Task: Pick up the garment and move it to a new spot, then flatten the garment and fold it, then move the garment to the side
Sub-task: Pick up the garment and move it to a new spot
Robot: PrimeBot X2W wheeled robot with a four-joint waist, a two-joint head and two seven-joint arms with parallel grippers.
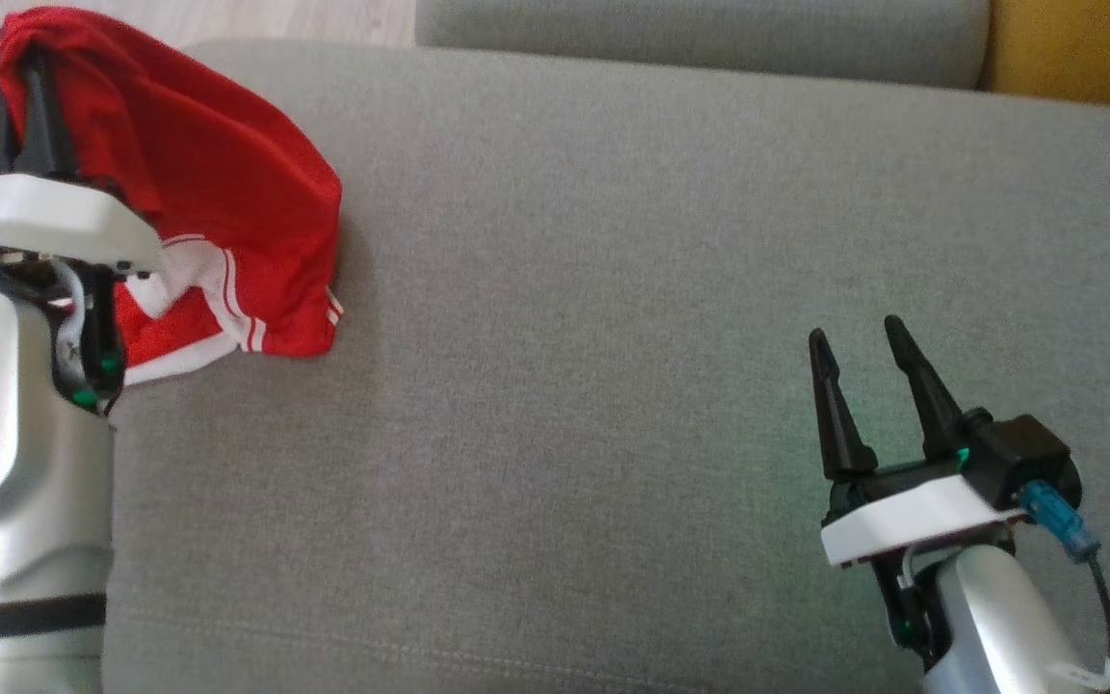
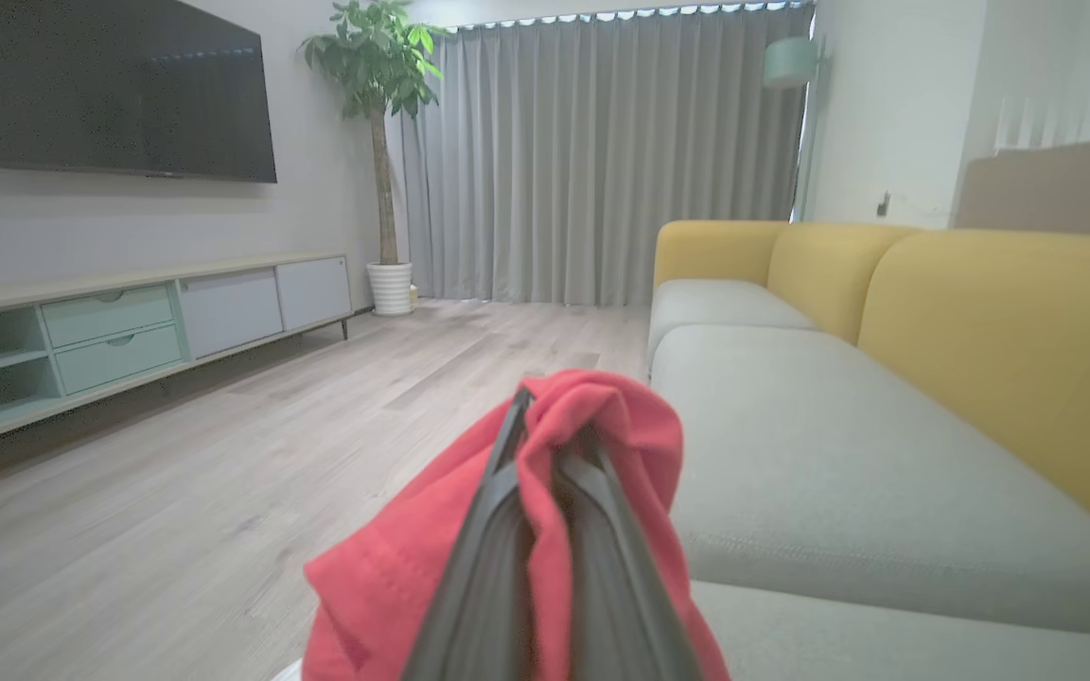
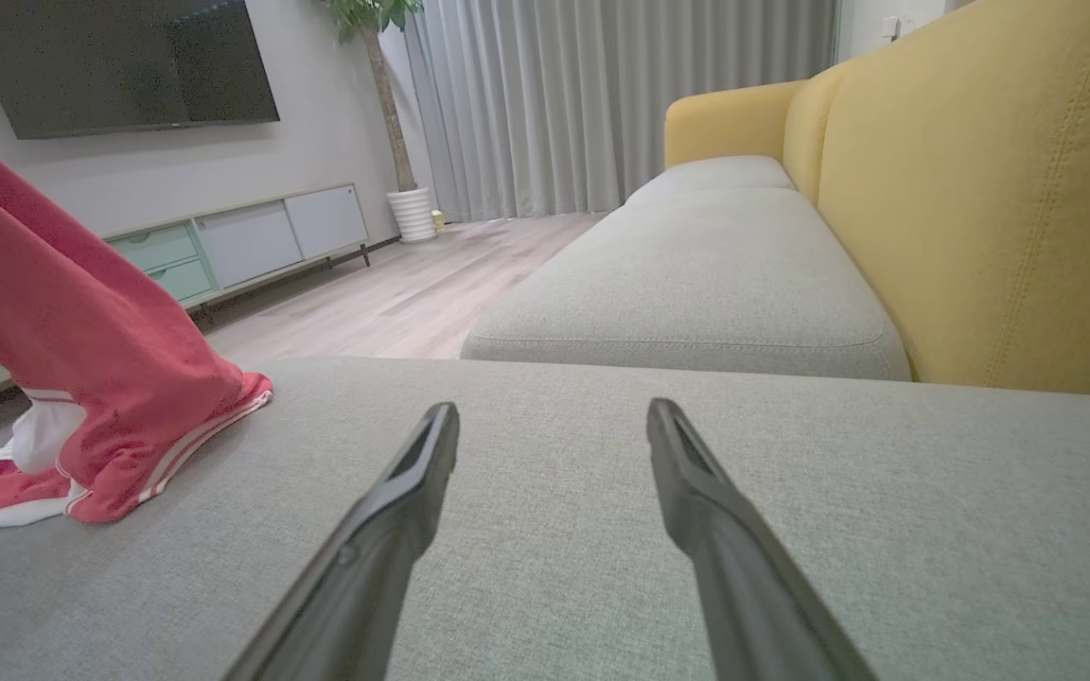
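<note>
- Step in hand: the 1st one, pick up & move. Flatten, fold & move aside are not yet begun, by my read.
- left gripper (image 1: 23, 96): fingers pressed together, pinching a bunch of red cloth btwn them. In the left wrist view the cloth drapes over the tips.
- garment (image 1: 227, 183): red w/ white stripes & white trim, at the left end of the grey seat cushion (image 1: 613, 289). The pinch holds its top part up off the seat, while the lower hem rests on the cushion, so it's only partly lifted.
- right gripper (image 1: 856, 328): fingers spread, nothing btwn them, well above bare cushion on the robot's right, well apart from the garment.
- Next move, as I judge it: raise the left arm till the hem clears the seat, carry toward the open middle of the cushion, set down there.
- Needs: a firm hold on a thick bunch, not one thin layer, since the fabric looks slippy. Can't tell how much cloth sits btwn the fingers.
- Watch: a dragging hem may bunch things worse & make flattening harder. The right gripper is prob. needed after, for a 2nd corner.
</note>
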